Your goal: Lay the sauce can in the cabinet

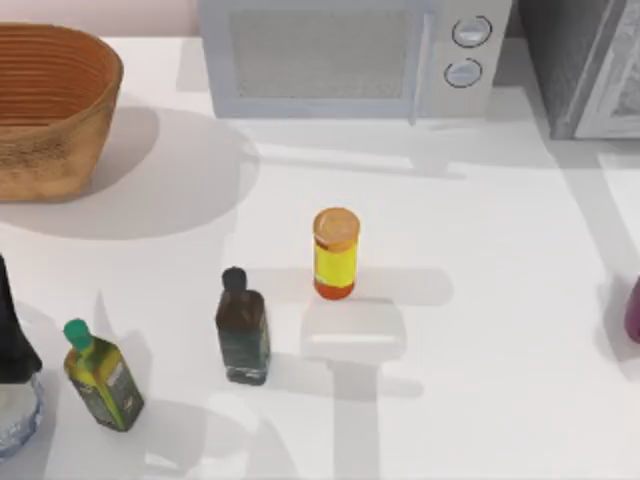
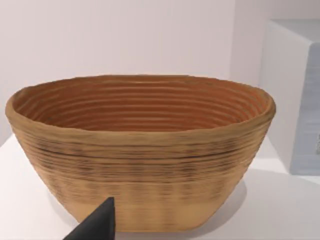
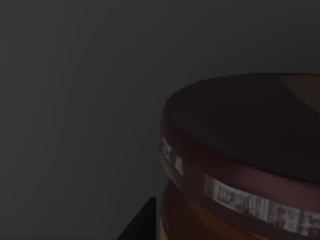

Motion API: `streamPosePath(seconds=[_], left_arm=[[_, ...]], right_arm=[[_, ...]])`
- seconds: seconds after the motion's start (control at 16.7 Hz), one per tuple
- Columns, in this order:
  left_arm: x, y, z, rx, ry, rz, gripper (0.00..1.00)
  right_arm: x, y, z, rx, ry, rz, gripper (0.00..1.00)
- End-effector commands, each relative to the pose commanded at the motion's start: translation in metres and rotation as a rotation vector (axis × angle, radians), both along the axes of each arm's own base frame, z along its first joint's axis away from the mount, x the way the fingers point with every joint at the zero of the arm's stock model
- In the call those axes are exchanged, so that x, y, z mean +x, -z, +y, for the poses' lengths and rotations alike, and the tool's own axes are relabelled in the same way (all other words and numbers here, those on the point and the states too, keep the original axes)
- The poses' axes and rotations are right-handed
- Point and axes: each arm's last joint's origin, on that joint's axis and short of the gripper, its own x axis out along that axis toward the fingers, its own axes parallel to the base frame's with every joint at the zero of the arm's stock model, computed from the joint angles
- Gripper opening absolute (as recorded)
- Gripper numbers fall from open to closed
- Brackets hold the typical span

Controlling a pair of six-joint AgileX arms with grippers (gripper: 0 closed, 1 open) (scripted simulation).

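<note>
The sauce can [image 1: 633, 308] is out of the top view; the maroon sliver at the table's right edge is another thing. In the right wrist view, which is dim, the sauce can [image 3: 240, 165] looms very close, with its dark maroon top and a label band. A dark tip of my right gripper [image 3: 142, 225] sits right beside it. The cabinet [image 1: 560, 60], dark grey and speckled with a light grey door, stands at the back right corner. My left arm [image 1: 12, 330] is parked at the left edge, and my left gripper [image 2: 95, 225] faces the basket.
A woven basket [image 1: 50, 110] stands at the back left and a microwave [image 1: 350, 55] at the back middle. A yellow cylinder with an orange lid [image 1: 335, 253], a dark bottle [image 1: 242, 328] and a green-capped bottle [image 1: 100, 378] stand mid-table and front left.
</note>
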Motion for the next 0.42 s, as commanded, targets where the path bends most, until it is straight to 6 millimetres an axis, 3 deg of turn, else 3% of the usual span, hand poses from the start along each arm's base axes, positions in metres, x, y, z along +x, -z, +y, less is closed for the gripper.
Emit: streamPosePath(seconds=[0.12,0.42], left_arm=[[0.0,0.0,0.0,0.0,0.0,0.0,1.0],[0.0,0.0,0.0,0.0,0.0,0.0,1.0]], right_arm=[[0.0,0.0,0.0,0.0,0.0,0.0,1.0],[0.0,0.0,0.0,0.0,0.0,0.0,1.0]])
